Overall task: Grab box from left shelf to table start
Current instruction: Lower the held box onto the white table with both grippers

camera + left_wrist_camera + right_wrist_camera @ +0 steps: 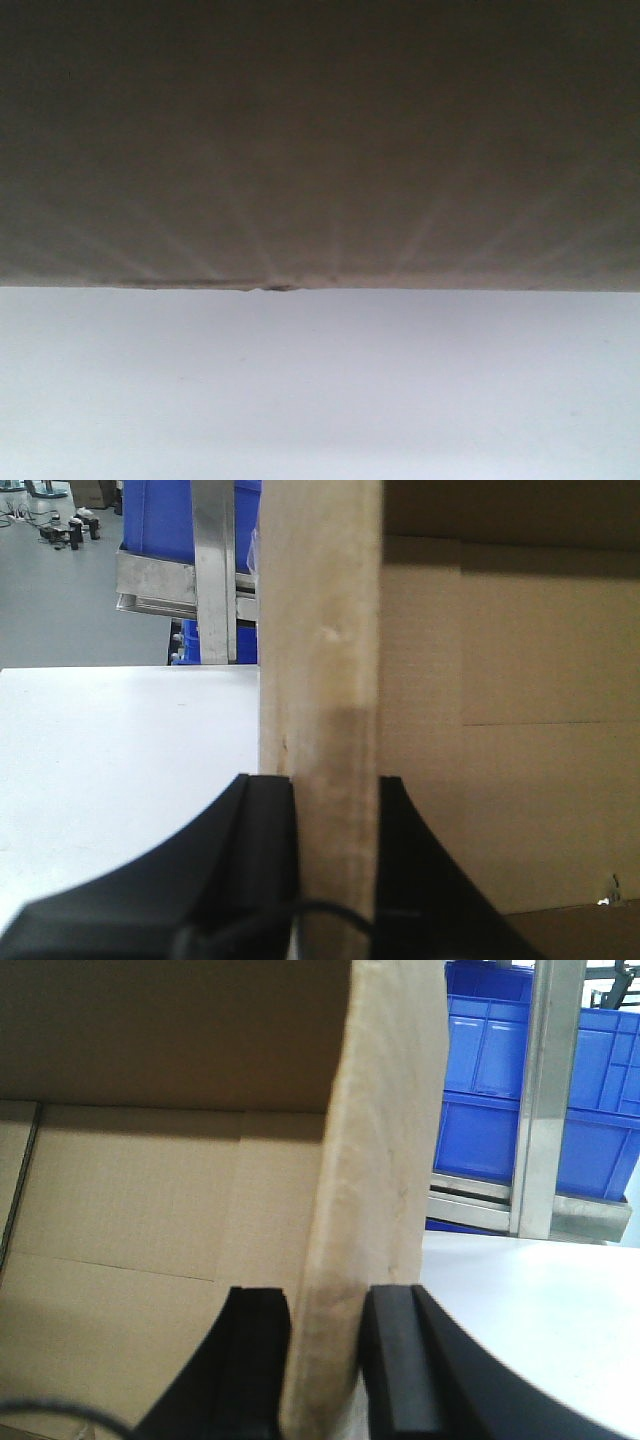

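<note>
The brown cardboard box [320, 140] fills the upper half of the front view, its lower edge meeting the white table [320, 390]. In the left wrist view my left gripper [337, 800] is shut on the box's upright side wall [320, 660], one black finger outside and one inside the box. In the right wrist view my right gripper [327, 1315] is shut on the opposite wall [375, 1160] the same way. The box's open brown inside [150, 1190] shows beside both walls. Part of the left shelf [190, 590] shows as steel rails behind the table.
Blue plastic bins [500, 1080] sit on a steel rack with an upright post [545, 1100] behind the table's far edge. White table surface [120, 770] lies outside the box on both sides. Grey floor with small equipment [60, 530] shows at far left.
</note>
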Controlling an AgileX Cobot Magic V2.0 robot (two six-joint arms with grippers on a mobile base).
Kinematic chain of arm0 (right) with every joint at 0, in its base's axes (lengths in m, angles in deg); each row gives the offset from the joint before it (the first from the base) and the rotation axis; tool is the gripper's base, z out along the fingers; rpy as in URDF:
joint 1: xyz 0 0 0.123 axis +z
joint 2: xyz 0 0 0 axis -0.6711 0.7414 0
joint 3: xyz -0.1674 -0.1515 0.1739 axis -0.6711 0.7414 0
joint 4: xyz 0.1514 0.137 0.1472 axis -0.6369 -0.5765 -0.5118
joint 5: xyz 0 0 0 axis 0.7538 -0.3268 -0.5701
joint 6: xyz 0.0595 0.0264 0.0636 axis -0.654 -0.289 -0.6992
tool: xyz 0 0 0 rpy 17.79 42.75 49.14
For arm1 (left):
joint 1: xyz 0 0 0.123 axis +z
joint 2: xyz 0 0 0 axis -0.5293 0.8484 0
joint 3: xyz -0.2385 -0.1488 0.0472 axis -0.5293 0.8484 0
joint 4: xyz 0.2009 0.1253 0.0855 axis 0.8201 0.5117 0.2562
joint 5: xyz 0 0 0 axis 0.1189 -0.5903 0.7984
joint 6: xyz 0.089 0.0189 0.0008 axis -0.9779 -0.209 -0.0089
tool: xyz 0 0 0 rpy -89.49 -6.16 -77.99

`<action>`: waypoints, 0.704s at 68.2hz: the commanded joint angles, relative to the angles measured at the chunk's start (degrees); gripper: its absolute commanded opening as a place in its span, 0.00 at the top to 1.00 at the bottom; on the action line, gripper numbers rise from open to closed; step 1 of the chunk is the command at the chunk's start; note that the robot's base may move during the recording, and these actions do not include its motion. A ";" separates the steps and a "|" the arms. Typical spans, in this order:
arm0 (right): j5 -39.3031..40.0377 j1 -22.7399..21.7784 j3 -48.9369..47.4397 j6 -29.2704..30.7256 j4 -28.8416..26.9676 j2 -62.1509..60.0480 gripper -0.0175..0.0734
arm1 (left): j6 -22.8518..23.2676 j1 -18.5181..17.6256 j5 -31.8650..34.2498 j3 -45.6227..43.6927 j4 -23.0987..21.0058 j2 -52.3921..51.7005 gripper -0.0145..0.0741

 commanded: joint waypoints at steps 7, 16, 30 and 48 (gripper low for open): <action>9.64 -0.19 -1.59 0.42 0.96 1.32 0.74 | 0.85 -0.60 10.64 -1.84 -1.84 0.97 0.94; 9.79 -0.19 -1.59 0.42 0.96 1.32 0.74 | 0.85 -0.60 10.64 -1.84 -1.84 0.97 0.94; 8.05 -0.19 -1.59 0.42 0.94 1.32 0.74 | 0.85 -0.60 10.71 -1.84 -1.95 0.97 0.94; 4.52 -0.19 -3.57 0.42 0.94 7.40 0.74 | 0.85 -0.60 9.66 -5.65 -1.69 7.08 0.94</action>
